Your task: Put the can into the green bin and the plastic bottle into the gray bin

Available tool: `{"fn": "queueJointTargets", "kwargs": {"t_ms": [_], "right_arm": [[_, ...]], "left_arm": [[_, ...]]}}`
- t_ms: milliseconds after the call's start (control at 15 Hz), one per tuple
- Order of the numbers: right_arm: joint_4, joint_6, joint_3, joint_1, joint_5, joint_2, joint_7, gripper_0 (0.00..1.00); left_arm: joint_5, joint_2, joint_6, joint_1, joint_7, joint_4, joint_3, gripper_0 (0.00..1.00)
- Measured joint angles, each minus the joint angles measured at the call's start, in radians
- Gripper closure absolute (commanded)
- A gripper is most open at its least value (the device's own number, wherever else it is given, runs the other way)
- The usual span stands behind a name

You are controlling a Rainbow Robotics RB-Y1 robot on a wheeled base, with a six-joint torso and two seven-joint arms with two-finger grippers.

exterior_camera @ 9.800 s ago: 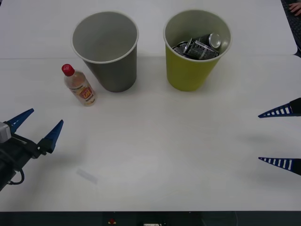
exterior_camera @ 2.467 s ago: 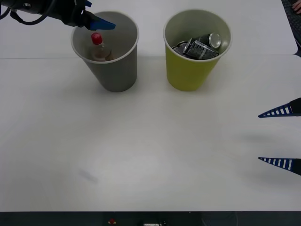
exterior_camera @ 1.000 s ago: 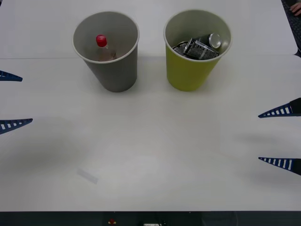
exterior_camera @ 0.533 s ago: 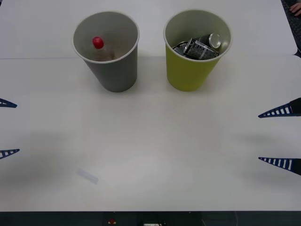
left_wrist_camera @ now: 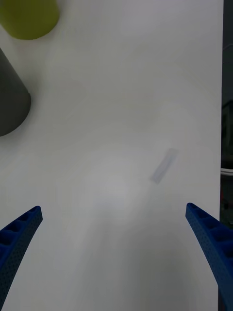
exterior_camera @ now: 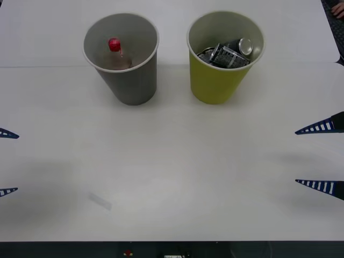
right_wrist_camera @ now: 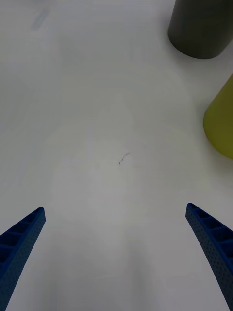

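White table holds gray bin at 11 o'clock and green bin at 1 o'clock, both tapered cups; front view alone looks inside them. Clear plastic bottle, red cap, stands in gray bin; several metal cans lie in green bin. Left gripper at 9 o'clock, right gripper at 3 o'clock, jaws spread, empty; wrist views catch just the bins' outer walls.

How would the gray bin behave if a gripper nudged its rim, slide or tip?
Probably tips. The gray bin tapers to a base narrower than its rim, so it looks top-heavy. It holds just the plastic bottle, so it is likely light. The table looks smooth, so a low push might slide it.
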Motion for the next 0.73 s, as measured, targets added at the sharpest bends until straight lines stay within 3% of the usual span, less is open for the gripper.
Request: {"fn": "queueJointTargets", "kwargs": {"t_ms": [733], "right_arm": [[0.000, 0.000, 0.000, 0.000, 0.000, 0.000, 0.000, 0.00]], "left_arm": [[-0.057, -0.093, -0.062, -0.007, -0.053, -0.017, 0.012, 0.00]]}}
